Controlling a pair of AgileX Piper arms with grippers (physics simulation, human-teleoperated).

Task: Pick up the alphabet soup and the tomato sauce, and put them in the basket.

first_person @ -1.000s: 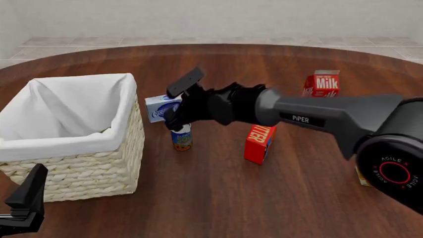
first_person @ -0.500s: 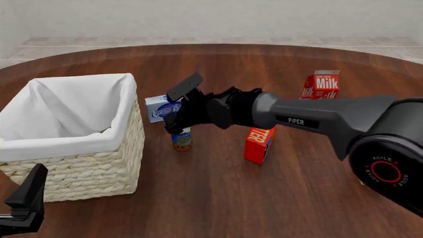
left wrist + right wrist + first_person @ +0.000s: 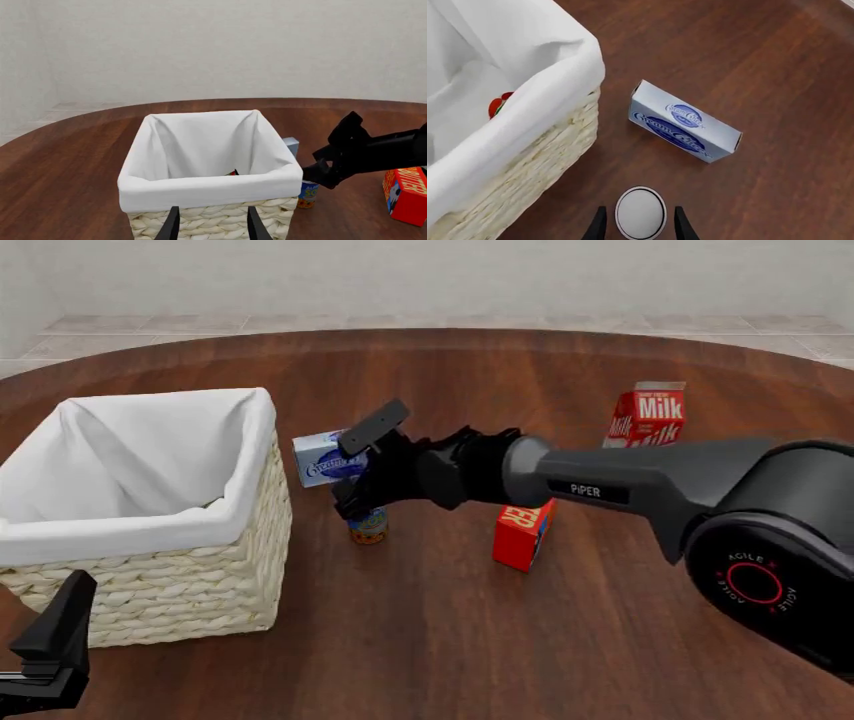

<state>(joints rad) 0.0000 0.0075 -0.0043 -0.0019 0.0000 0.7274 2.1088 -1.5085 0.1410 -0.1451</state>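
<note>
A: Wooden tabletop (image 3: 80, 150), left wrist view: the left gripper (image 3: 212, 226) hangs open before the basket (image 3: 207, 187); something red shows low inside, perhaps the tomato sauce.

B: Front view?

A: The right gripper (image 3: 358, 472) descends on the alphabet soup (image 3: 368, 526), at the basket's three o'clock.

B: Right wrist view?

A: Open fingers straddle its silver top (image 3: 640, 212); a cream cheese box (image 3: 684, 128) lies at twelve o'clock, clear.

Front cam sits high behind the arms, looking forward and down over the table (image 3: 441, 640). Left wrist faces the basket (image 3: 213, 220) near-level; right wrist looks steeply down, close, sharing the basket's wicker side.
</note>
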